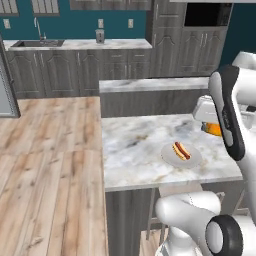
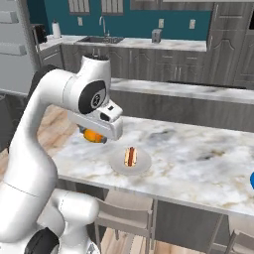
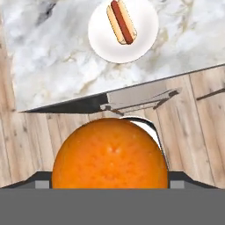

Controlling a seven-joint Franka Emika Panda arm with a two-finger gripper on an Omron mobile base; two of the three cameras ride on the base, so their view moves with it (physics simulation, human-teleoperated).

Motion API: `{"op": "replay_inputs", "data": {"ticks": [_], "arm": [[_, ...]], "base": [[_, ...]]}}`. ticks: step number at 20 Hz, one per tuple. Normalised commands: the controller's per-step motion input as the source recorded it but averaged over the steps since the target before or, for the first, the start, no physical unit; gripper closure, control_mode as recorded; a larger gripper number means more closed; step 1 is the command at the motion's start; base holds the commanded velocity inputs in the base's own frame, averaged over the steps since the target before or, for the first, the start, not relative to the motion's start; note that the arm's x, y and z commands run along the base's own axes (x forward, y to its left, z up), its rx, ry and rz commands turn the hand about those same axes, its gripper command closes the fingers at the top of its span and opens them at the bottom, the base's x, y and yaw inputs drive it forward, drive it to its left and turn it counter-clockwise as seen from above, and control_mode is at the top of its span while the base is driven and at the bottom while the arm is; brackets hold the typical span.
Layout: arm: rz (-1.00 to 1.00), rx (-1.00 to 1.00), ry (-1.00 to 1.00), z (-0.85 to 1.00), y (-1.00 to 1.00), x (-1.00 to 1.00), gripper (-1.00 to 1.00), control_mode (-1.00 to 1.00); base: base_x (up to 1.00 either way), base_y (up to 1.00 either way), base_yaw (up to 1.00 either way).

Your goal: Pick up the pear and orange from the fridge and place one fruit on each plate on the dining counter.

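White arm fills the left of the right base frame, smooth rounded glossy segments; a round dark joint cap with a pale mark sits on the wrist. At right in the left base frame, a dark band runs along the link; a black-ringed white disc sits lower right.

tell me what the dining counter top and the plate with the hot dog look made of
Dining counter: looks like polished marble, white-grey with darker veins. Plate: plain pale grey-white, smooth, probably glazed ceramic, though the render leaves that open.
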Motion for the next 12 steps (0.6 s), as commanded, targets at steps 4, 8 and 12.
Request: {"op": "replay_inputs", "data": {"ticks": [4,8,12], "arm": [[-0.04,0.09,0.32,-0.98,-0.49,0.7,1.0,-1.0],[-0.13,0.02,0.2,-0.84,-0.23,0.69,1.0,-1.0],[-0.03,-0.01,0.06,-0.76,0.01,0.77,1.0,-1.0]], "base": [[0.0,0.0,0.0],[0.0,0.0,0.0],[0.0,0.0,0.0]]}}
